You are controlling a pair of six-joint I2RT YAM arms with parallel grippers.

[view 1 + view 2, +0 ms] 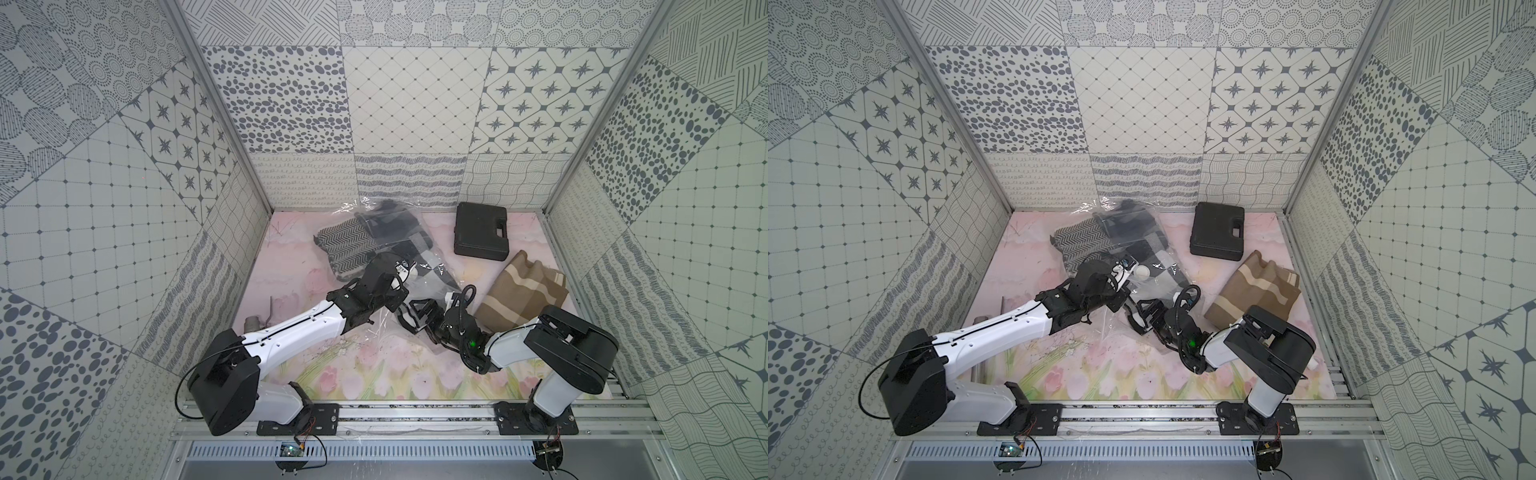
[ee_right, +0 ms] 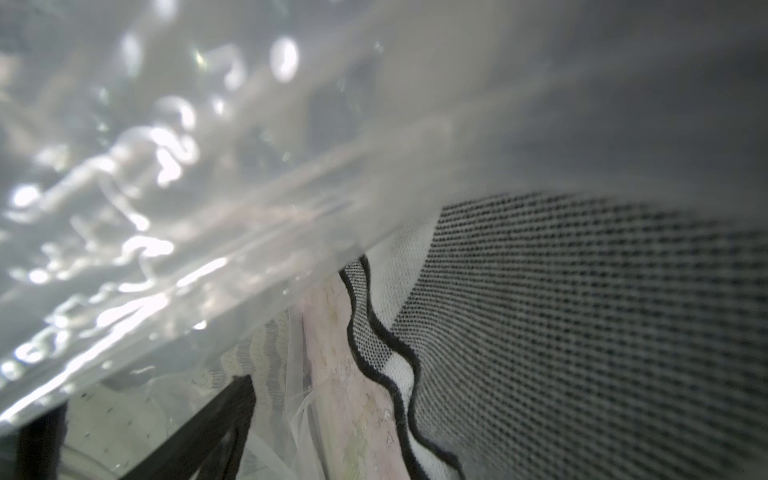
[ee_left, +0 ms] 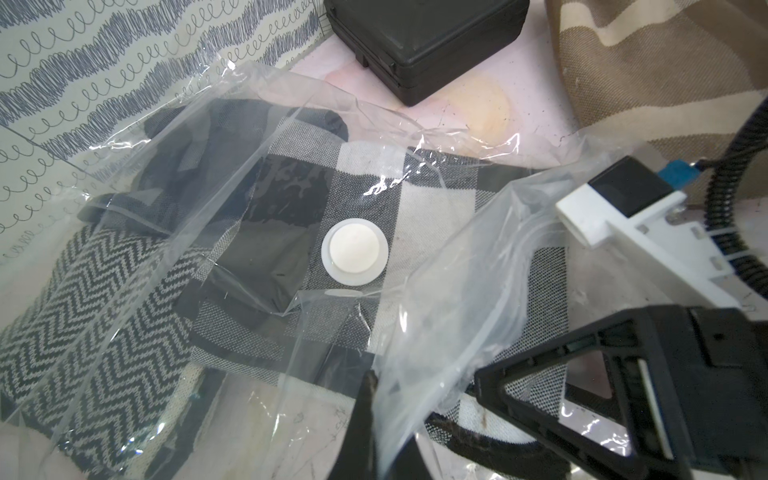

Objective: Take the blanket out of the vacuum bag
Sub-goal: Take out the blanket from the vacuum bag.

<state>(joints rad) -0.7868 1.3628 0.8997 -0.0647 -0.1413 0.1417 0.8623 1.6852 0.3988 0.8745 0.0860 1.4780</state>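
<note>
While the left claw point(image 3: 368, 390) is clamped on the vacuum bag's point(image 3: 457, 257) lifted edge, the right claw point(image 1: 410, 318) gapes apart inside its mouth; the checked blanket point(image 3: 436, 199) lies within, mid-bench point(image 1: 365, 374).

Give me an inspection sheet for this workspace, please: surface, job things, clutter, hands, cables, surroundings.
Surface: floral mat, stained in spots.
Job's things: checked blanket inside clear bag; zigzag cloth inside too; white valve on top.
Clutter: black case, brown striped cloth, metal pipe by left arm.
Hands: left hand shut on bag film, holding it up; right hand open under that film, by the blanket's edge.
Cables: wrist cable looped at right arm; base cable slack at left arm.
Surroundings: patterned walls on three sides.
</note>
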